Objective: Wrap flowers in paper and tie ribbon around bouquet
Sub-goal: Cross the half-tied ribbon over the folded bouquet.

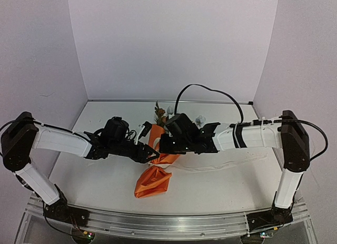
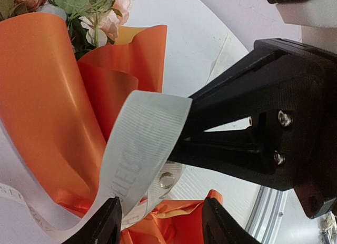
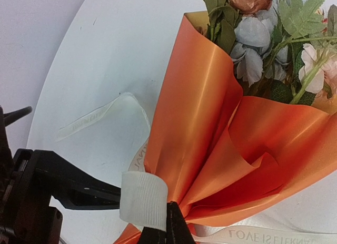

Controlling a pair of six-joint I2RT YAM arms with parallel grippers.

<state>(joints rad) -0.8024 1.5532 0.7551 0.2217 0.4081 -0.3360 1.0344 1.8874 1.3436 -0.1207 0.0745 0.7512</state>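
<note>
The bouquet lies on the table with its flowers (image 1: 160, 113) (image 3: 263, 33) toward the back, wrapped in the orange paper (image 1: 152, 182) (image 3: 210, 123) (image 2: 47, 97). My right gripper (image 3: 171, 225) (image 1: 162, 144) is shut on a fold of the cream ribbon (image 3: 143, 199) right at the paper's pinched waist. From its tips (image 2: 189, 125) the ribbon (image 2: 142, 144) runs down as a taut band into the gap of my left gripper (image 2: 160, 223) (image 1: 152, 152). That gripper is open, and the band lies close to its left finger (image 2: 105, 223). Orange paper shows behind the gap.
A loose ribbon tail (image 1: 231, 164) trails right across the white table (image 1: 105, 175); another stretch (image 3: 100, 115) curls left of the bouquet. The two arms meet over the table's middle. An aluminium rail (image 1: 168, 225) runs along the near edge, and walls close in the back and sides.
</note>
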